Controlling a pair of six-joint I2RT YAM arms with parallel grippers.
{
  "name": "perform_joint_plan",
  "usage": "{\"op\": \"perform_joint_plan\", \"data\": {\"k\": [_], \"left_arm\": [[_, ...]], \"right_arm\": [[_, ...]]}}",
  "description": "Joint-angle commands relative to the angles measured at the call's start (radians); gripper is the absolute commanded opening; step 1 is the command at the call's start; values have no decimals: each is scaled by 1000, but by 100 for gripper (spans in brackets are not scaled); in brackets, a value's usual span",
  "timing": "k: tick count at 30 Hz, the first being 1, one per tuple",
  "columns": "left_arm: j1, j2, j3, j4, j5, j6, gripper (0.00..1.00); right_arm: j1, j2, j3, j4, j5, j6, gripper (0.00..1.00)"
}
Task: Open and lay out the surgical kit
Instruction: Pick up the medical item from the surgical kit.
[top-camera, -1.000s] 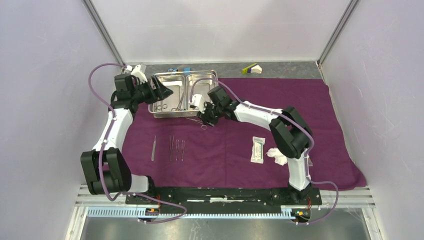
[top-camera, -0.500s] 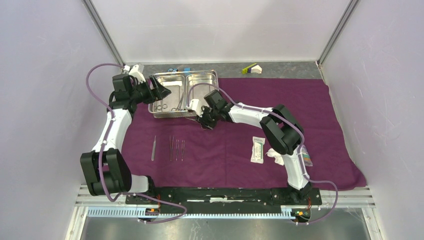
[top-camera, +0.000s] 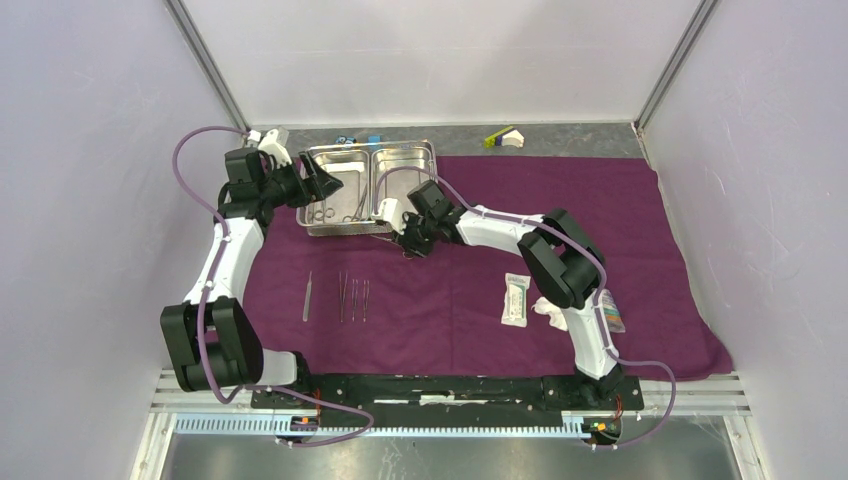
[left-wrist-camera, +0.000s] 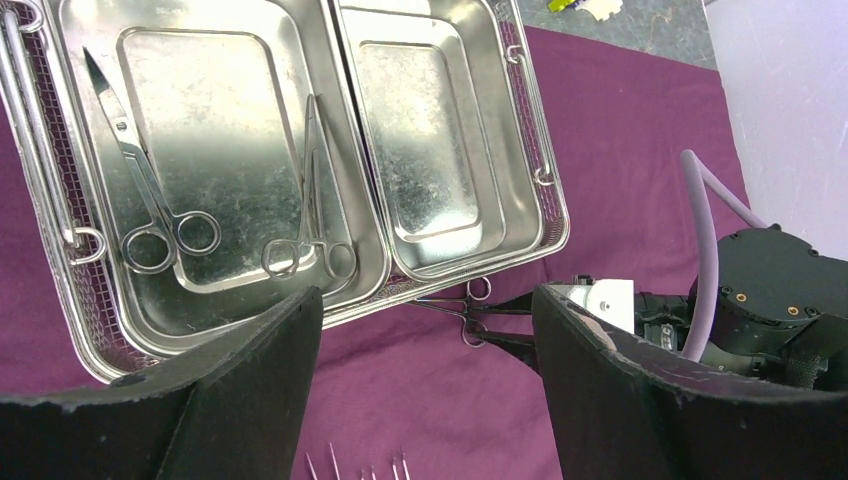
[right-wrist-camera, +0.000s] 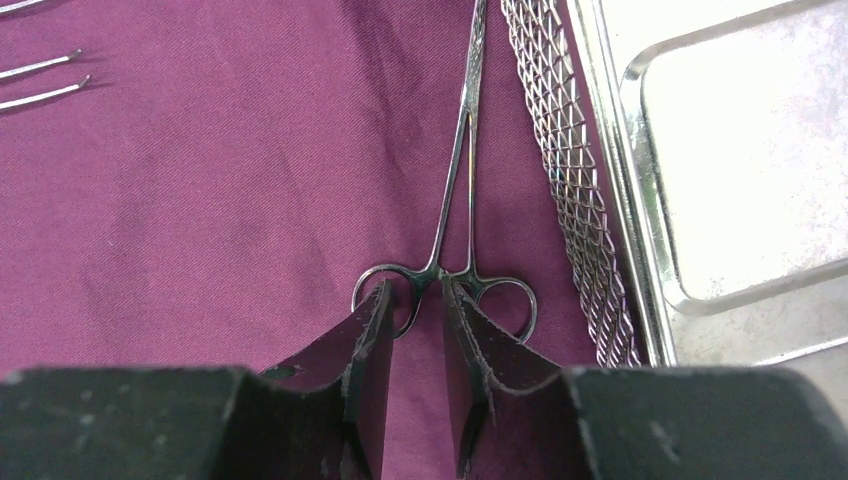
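Top external view has the purple cloth (top-camera: 600, 220) spread flat over the bench, so the opening looks done and the laying-out well on. Near the front lie the scalpel (top-camera: 307, 297) and, just beside them, a row of three slim instruments (top-camera: 353, 298). Off to the right sit the white packet (top-camera: 516, 298), the gauze (top-camera: 552, 312) and the small clear packet (top-camera: 611, 312). The steel tray (top-camera: 410, 170) stands at the cloth's far edge. Its right compartment is bare, while scissors (left-wrist-camera: 150, 210) and a second forceps (left-wrist-camera: 310, 215) lie in the left one, so those, I'd say, are left to set out. The ring-handled forceps (right-wrist-camera: 455, 190) lies on the cloth just beside the tray's near rim. The right arm reaches far forward and across, its pincer (right-wrist-camera: 415, 320) low at those ring handles, narrow, tips either side of the joint. Whether it grips I cannot tell. The left arm stretches up its own side, its pincer (left-wrist-camera: 425, 330) wide, holding nothing, hanging above the tray.
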Motion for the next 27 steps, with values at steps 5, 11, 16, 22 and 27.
{"op": "perform_joint_plan", "data": {"k": [5,11,16,22,27], "left_arm": [[4,-9,15,25,29,74,83],[4,20,29,-13,32,138,83],[3,55,32,-29,118,233,82],[-16,81,-4,-79,244,529,78],[-44,91,-21,-141,275,766,78]], "right_arm": [[-4,22,9,9,0,-11,12],[-5,-1,-38,22,22,-17,5],[-5,-45,-53,20,16,-22,0],[-5,-108,-72,22,-8,-19,0],[-5,-152,-94,24,-33,-13,0]]}}
